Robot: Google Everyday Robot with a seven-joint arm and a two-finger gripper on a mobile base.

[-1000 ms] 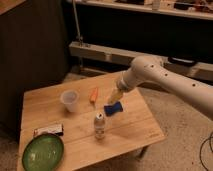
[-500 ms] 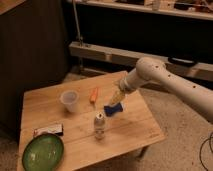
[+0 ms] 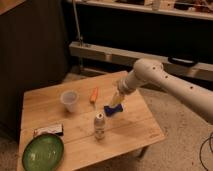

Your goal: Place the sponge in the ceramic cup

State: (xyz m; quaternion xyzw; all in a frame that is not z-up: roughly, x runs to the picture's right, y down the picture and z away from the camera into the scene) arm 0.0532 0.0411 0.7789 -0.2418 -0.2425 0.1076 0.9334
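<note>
While the white arm [image 3: 165, 85] is reaching in from the right of the ceramic cup [image 3: 69, 100], the gripper [image 3: 116, 101] is hanging well to the cup's right, pointing down at the tabletop. Its jaws are standing wide apart and gripping nothing that I can make out. Directly under it the sponge [image 3: 112, 110] is lying flat on the wooden table [image 3: 135, 127], well to the right of the cup and slightly nearer the camera. Whether the fingertips are touching the blue pad I cannot tell. Between cup and sponge an orange stick [image 3: 94, 95] is lying, apart from both. The cup is standing upright. A small clear bottle [image 3: 99, 125] is standing in front of the cup and to its right. A dark packet [image 3: 48, 130] is lying in front of the cup to its left, and a green plate [image 3: 42, 152] is sitting farther in front of the cup, beyond that packet
</note>
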